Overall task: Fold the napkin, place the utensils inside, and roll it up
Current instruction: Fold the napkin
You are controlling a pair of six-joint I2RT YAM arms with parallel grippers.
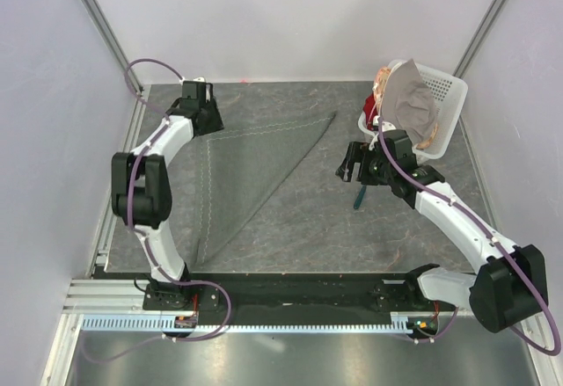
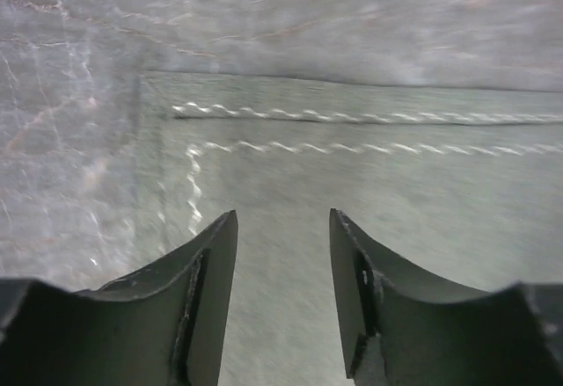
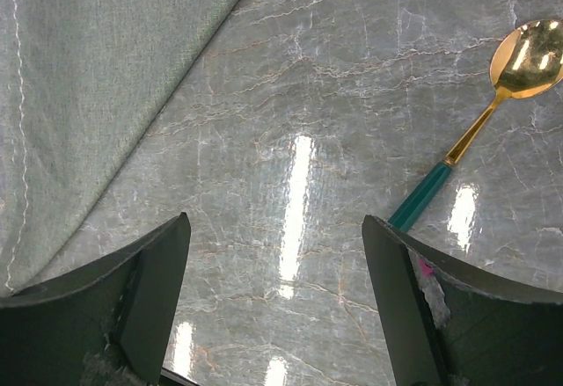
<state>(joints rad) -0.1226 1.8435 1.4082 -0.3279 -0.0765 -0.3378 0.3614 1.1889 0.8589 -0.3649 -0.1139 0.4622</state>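
Note:
The dark grey-green napkin (image 1: 251, 171) lies folded into a triangle on the table, its long edge running from far right to near left. My left gripper (image 1: 209, 120) is open and empty just above the napkin's far left corner; the left wrist view shows two stitched hems (image 2: 352, 131) stacked there beyond the fingertips (image 2: 224, 228). My right gripper (image 1: 350, 164) is open and empty over bare table, right of the napkin (image 3: 97, 78). The spoon (image 3: 479, 127), gold bowl and teal handle, lies just right of my right fingertip (image 3: 378, 232); its teal handle (image 1: 359, 197) shows in the top view.
A white basket (image 1: 449, 96) with a paler grey-beige cloth (image 1: 413, 100) and some red and orange items stands at the far right behind the right arm. The dark marble-patterned table (image 1: 352, 245) is walled at left, right and back.

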